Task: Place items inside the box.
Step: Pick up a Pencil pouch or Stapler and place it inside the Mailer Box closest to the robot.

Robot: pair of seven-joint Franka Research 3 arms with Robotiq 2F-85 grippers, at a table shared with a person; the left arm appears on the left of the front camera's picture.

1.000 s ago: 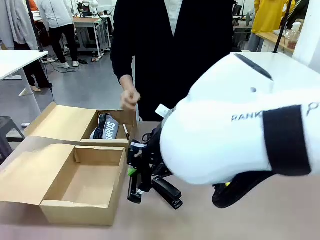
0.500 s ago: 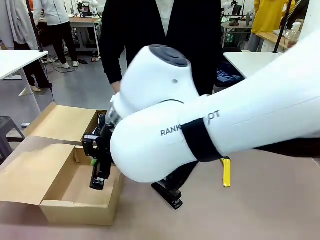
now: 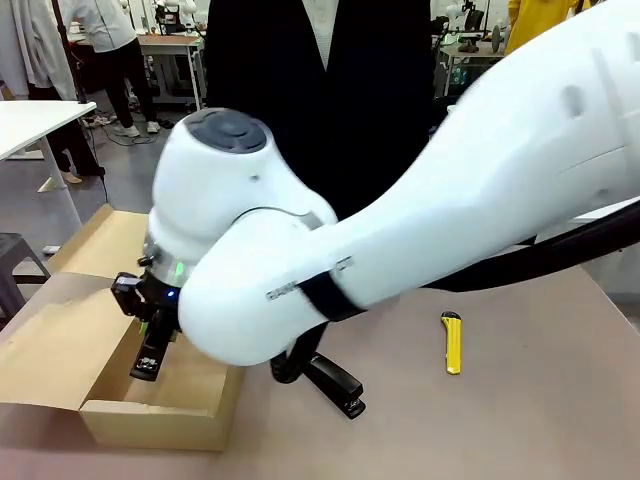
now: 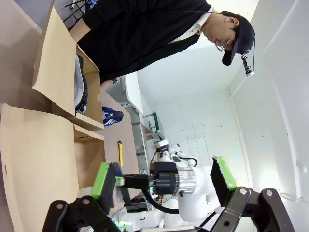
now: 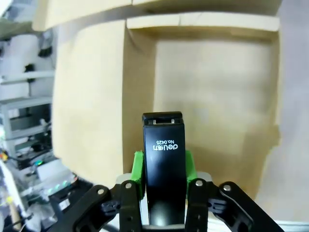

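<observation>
The right pincer (image 5: 163, 166) clamps the black stapler (image 5: 163, 140) nose-down above the open cardboard box (image 3: 150, 425) at the desk's (image 3: 520, 420) 8 o'clock, seemingly poised to drop it onto the bare floor, while the left pincer (image 4: 163, 180) gapes wide, empty.

Table (image 3: 540, 420), cardboard box (image 3: 150, 425), slim black stapler (image 3: 338, 385), yellow utility knife (image 3: 452, 342)

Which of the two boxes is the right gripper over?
The nearer box, bare inside; the right gripper holds a black stapler above it. The farther box holds a pouch.
</observation>
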